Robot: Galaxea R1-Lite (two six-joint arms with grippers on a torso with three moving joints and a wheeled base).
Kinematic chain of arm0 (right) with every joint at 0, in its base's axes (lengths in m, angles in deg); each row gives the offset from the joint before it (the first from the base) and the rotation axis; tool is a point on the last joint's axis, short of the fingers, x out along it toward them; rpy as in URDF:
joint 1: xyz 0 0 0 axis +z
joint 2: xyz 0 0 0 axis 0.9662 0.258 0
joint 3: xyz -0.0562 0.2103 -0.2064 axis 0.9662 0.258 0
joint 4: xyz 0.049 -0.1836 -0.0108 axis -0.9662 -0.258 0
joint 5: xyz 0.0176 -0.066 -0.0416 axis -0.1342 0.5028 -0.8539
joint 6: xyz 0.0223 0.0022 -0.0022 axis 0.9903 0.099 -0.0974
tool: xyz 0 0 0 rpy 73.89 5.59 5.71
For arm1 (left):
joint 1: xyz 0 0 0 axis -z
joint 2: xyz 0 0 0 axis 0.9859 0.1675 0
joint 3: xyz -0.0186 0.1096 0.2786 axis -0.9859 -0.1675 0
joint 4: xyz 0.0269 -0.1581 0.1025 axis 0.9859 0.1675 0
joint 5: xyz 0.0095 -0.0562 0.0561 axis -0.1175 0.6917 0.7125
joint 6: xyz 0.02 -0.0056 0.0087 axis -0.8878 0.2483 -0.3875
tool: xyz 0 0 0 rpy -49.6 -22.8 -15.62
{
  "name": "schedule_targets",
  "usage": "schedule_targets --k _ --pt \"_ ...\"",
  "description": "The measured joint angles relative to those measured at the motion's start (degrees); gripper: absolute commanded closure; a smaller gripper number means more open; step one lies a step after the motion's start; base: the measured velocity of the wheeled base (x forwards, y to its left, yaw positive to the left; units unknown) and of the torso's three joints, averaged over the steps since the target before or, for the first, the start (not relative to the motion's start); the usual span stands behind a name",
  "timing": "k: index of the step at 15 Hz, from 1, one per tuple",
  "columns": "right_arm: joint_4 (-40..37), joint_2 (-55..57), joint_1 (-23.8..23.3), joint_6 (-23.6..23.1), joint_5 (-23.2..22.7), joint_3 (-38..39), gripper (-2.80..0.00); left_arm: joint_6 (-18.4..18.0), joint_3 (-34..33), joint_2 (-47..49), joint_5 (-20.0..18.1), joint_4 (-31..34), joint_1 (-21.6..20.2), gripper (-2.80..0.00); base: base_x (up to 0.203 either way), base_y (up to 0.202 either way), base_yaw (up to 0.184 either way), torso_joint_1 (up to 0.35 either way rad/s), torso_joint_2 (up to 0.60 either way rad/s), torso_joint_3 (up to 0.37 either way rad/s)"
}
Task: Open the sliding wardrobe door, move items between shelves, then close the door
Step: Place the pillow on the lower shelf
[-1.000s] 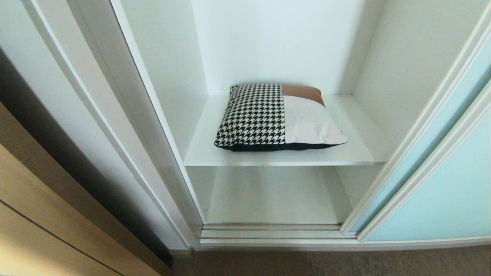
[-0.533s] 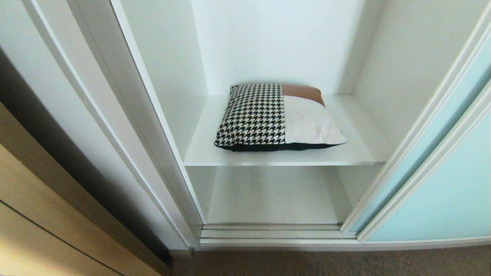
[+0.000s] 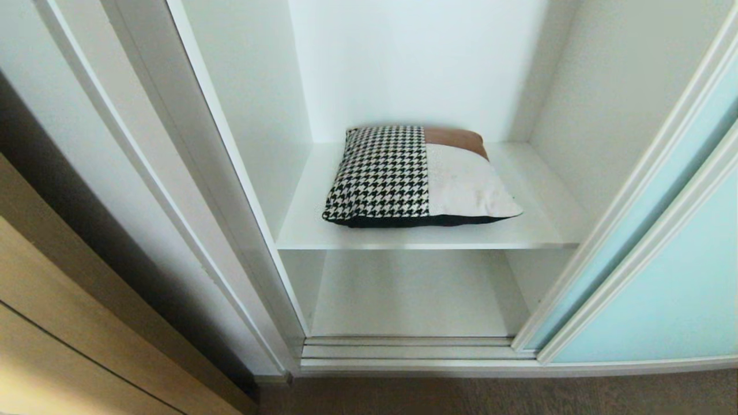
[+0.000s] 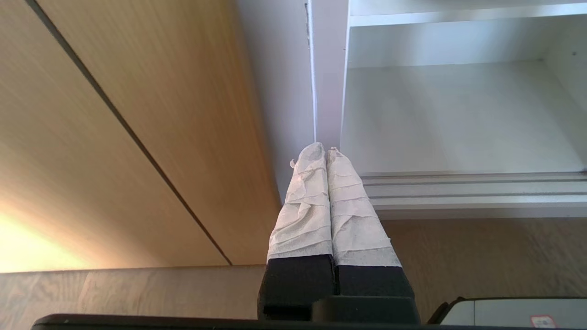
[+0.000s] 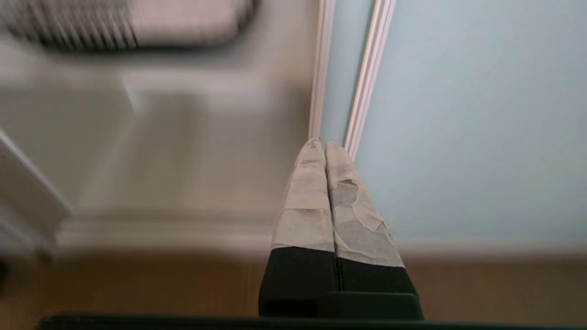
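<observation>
Readable text: none that I can make out.
Sticker [image 4: 542, 320] by my left wrist: red mark, too small to read.

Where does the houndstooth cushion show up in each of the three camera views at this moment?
Head view: the cushion lies flat, mid-frame, on the upper white shelf.
Left wrist view: not in it; only the lower shelf and the upper board's edge show.
Right wrist view: a blurred strip of the cushion along the top edge, left of centre.
Shared landmark: the silver door track at the wardrobe's foot, also in the left wrist view and the right wrist view.
</observation>
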State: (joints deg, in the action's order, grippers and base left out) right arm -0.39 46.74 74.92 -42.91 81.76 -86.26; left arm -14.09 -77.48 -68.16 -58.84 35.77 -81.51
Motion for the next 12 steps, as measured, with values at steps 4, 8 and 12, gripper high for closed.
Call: schedule_targets --k 4,8,12 --pt "-11.05 11.46 -0.82 0.45 -4.48 -26.77 0.0 -0.02 0.0 0.0 0.02 0.0 -0.05 0.0 0.0 0.0 0.0 0.0 0.0 0.0" --pt "-21.54 30.43 -0.6 6.49 -14.05 -48.88 0.0 -0.02 0.0 0.0 0.0 0.01 -0.05 0.0 0.0 0.0 0.0 0.0 0.0 0.0" --pt "-27.53 47.27 2.64 17.19 -25.04 -61.45 0.0 -0.02 0.0 0.0 0.0 0.02 -0.05 0.0 0.0 0.0 0.0 0.0 0.0 0.0"
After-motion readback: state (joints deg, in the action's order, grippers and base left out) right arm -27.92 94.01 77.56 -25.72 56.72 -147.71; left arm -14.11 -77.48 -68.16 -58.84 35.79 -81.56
